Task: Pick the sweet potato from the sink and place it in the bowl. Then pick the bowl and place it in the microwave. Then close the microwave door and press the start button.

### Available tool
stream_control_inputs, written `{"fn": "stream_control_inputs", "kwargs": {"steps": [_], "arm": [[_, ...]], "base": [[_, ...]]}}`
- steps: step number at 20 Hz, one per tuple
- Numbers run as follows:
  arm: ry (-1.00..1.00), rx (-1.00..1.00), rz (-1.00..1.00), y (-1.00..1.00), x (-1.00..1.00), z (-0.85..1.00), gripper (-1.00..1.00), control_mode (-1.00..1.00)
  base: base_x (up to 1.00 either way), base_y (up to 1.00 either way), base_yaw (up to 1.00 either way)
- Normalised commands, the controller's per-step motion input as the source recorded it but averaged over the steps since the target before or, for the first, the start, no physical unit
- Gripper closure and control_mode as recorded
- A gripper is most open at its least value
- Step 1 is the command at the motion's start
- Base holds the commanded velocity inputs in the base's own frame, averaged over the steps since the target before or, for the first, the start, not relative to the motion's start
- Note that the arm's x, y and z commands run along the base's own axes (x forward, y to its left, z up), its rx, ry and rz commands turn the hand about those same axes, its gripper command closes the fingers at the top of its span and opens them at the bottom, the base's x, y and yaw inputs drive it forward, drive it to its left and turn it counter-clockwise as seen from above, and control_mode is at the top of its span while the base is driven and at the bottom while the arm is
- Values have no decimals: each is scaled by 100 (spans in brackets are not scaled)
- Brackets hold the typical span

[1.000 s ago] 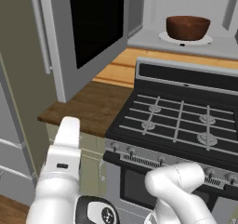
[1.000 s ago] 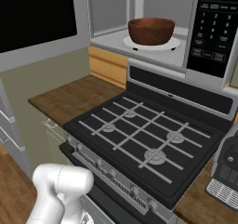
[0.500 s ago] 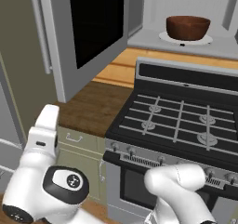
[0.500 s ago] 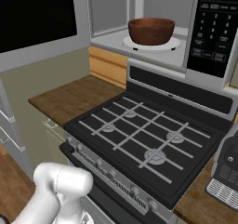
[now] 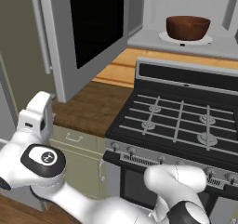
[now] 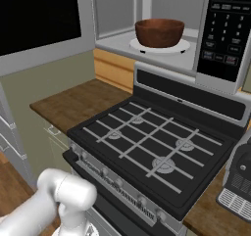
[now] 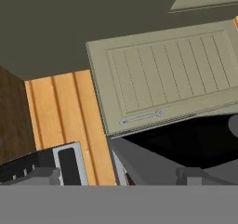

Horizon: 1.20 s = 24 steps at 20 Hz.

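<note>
Bowl (image 5: 188, 27) seated on white turntable plate (image 5: 204, 39) inside microwave (image 6: 117, 39), near front lip of the cavity, sweet potato not discernible over its rim. Microwave door (image 5: 90, 30) swung wide to the left, black glass facing the room, bar handle (image 5: 40, 28) at its far edge, well apart from the bowl. Control panel (image 6: 225, 27) just right of the cavity. Stove (image 6: 147, 147) directly below, grates bare; wooden countertop (image 5: 90, 107) to its left under the hanging door. Fingers (image 7: 116, 174) spread wide, holding nothing, touching nothing; dark tips at bottom of hand view, aimed at a pale green cabinet door (image 7: 162, 79) and wood-plank panel (image 7: 69, 121). Arm folded low at left of stove, beneath the open door's lower edge, well apart from bowl.
</note>
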Motion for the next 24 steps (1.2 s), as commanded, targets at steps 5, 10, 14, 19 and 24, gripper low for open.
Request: {"fn": "stream_control_inputs", "kwargs": {"steps": [5,10,14,19,24], "arm": [[0,0,-11,-4,6,15,-100,-100],[0,0,-8,-8,23,13,-100,-100],[3,0,-5,-23,47,2,-100,-100],[4,0,-2,-18,58,1,-100,-100],[-2,3,0,-48,7,28,-100,-100]], "base": [[0,0,0],[0,0,0],[0,0,0],[0,0,0],[0,0,0]]}}
